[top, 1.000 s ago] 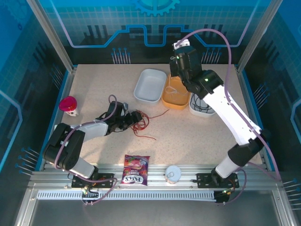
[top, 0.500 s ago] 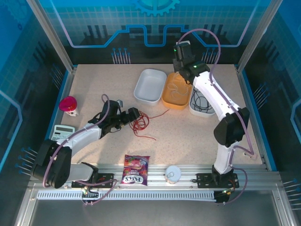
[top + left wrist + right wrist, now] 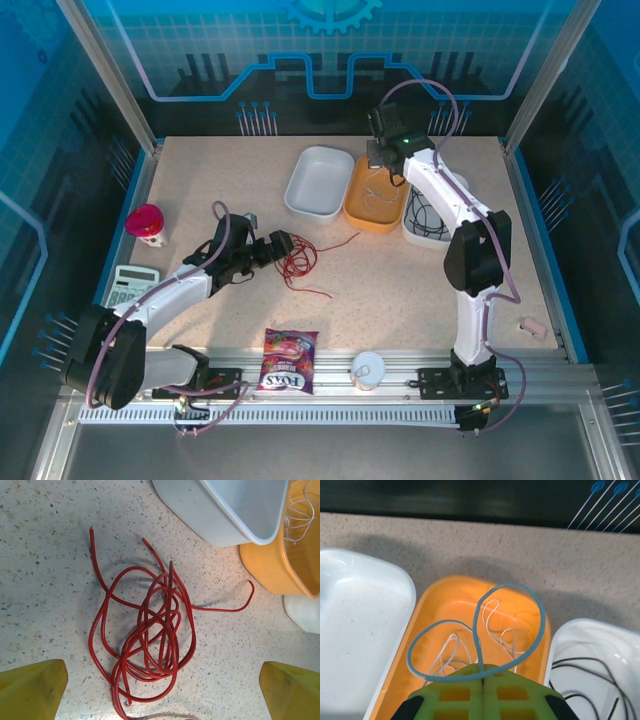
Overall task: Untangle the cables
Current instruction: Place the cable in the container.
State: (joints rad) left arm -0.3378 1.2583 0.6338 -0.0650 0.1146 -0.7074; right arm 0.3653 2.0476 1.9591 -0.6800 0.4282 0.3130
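Judging by its slack, overlapping coils, the red cable (image 3: 150,640) is light, soft and a little springy, with a slick sheath. It should slide over itself easily, but would likely drag the whole heap along if pulled from the middle. It lies in one tangled heap on the table (image 3: 45,580) at the centre of the left wrist view. Some free ends point to the upper left, and one curls off to the right, near the orange tray (image 3: 270,565). The best hold is probably a free end or the outermost coil at the lower left, pinched squarely, since so thin a strand could slip from the pads. Gripping the dense crossing in the middle would likely only tighten it. The left gripper (image 3: 160,692) is spread wide and holds nothing, its yellow fingertips (image 3: 30,687) in the bottom corners on either side of the heap. The right gripper (image 3: 482,700) has its green fingers (image 3: 455,700) pressed together on a pale bluish loop (image 3: 512,630) that bows out over the orange tray. The loop keeps its round shape, so that strand seems to have some spring. White wires (image 3: 495,625) lie in the orange tray, and black cables (image 3: 590,680) coil in the white tray (image 3: 615,645) at the lower right.
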